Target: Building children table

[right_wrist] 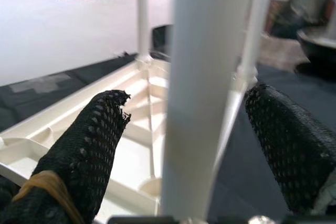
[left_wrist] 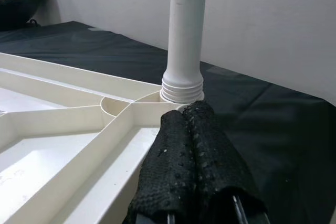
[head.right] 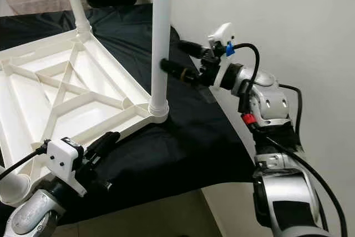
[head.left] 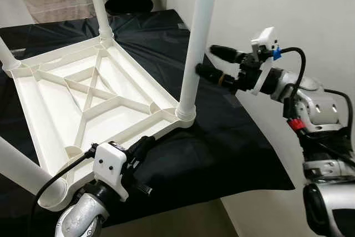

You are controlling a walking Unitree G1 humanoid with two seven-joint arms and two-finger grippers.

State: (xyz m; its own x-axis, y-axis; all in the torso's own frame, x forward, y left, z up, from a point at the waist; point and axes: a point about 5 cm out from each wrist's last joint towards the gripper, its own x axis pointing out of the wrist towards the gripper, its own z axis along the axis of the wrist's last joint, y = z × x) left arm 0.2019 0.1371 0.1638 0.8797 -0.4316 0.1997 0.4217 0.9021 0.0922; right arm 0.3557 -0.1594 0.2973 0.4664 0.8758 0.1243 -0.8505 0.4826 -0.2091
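Left eye view had your right gripper (head.left: 206,61) reached out level from the right, fingers spread wide just short of the near-right table leg (head.left: 196,48) about halfway up. In the right wrist view the leg (right_wrist: 202,93) stood just beyond the two black fingers (right_wrist: 86,145), and neither pad was touching it; it sure wasn't clamped.

Your left gripper (head.left: 143,147) came up from the bottom edge of the head views, fingers pressed together with nothing between them. In the left wrist view the tips (left_wrist: 189,145) were lying on the white rim of the upside-down tabletop (head.left: 66,95), well short of the socket where that same leg plugs in.

Tabletop was flipped over on the black cloth (head.left: 222,142), ribbed underside up, with a cross brace in the middle. Legs stood upright in its corners: the far leg (head.left: 100,4) at the back, and two more partly cut off at the left edge.
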